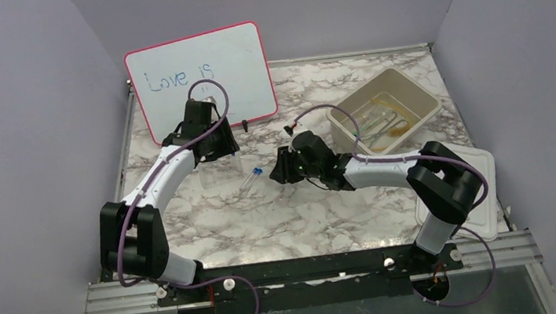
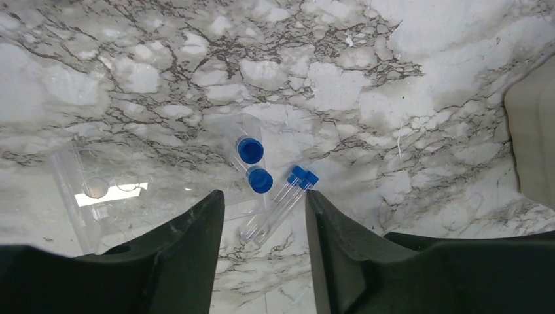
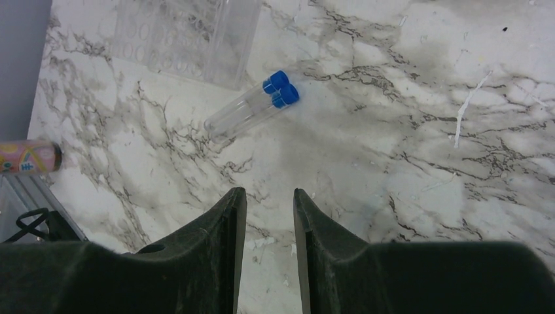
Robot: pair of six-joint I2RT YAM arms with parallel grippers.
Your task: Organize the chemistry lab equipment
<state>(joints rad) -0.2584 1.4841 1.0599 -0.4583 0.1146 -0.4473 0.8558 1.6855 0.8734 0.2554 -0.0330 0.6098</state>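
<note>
Blue-capped tubes (image 3: 245, 111), table (image 1: 211, 220) ctr: prob. light, slick, fragile; grip mid-barrel. L gripper (image 2: 263, 194) parted, empty; R gripper (image 3: 268, 191) narrow, empty.

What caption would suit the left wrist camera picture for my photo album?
Left gripper hovers open above two blue-capped tubes lying side by side on the marble table.

The table (image 1: 266, 221) is white marble veined in grey and black, and the clear tubes (image 1: 250, 180) at mid-frame carry bright blue caps. At upper left the whiteboard (image 1: 202, 75) has a pink frame and blue writing. At upper right the tub (image 1: 415, 84) is beige, with amber-brown showing inside.
</note>
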